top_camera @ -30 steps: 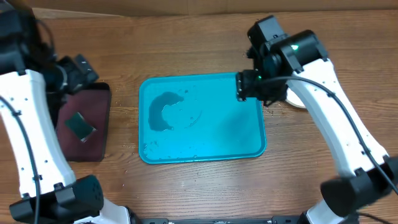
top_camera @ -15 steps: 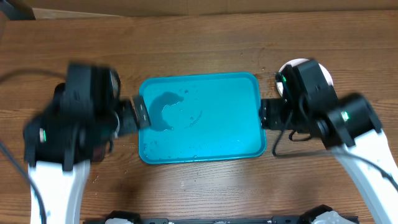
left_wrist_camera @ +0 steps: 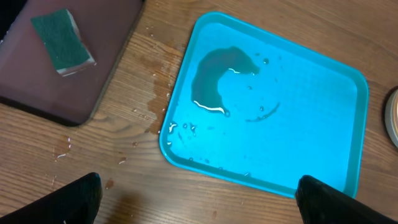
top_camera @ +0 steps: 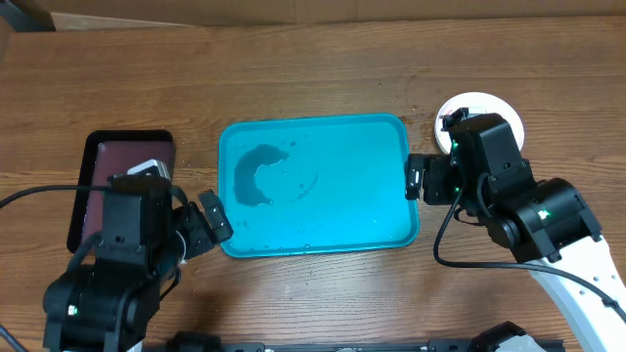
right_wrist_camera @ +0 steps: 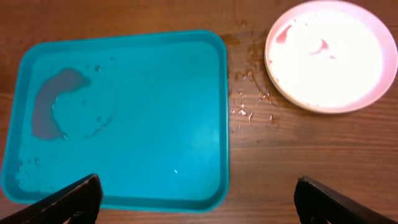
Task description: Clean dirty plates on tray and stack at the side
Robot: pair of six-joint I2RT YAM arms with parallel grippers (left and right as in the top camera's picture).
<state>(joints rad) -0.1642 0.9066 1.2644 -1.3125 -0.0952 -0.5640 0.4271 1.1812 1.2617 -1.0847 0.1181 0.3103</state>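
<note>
The turquoise tray (top_camera: 313, 235) lies mid-table with no plates on it, only a puddle (top_camera: 256, 176); it also shows in the left wrist view (left_wrist_camera: 323, 93) and the right wrist view (right_wrist_camera: 155, 93). A white plate (right_wrist_camera: 329, 59) with red smears sits on the table right of the tray, half hidden by my right arm in the overhead view (top_camera: 479, 106). The yellow-green and mint plates do not show. My left gripper (top_camera: 213, 217) (left_wrist_camera: 199, 211) is open and empty at the tray's front-left corner. My right gripper (top_camera: 416, 181) (right_wrist_camera: 199, 208) is open and empty at the tray's right edge.
A black tray with maroon inside (top_camera: 103, 166) (left_wrist_camera: 93, 87) sits left of the turquoise tray and holds a green sponge (left_wrist_camera: 62, 43). Water drops lie on the wood between tray and plate (right_wrist_camera: 249, 102) and by the tray's left side (left_wrist_camera: 155, 93).
Both arms have drawn back toward the table's front. The left gripper left the black tray for the turquoise tray's front-left corner; the right moved from the far-right corner down the right edge.
</note>
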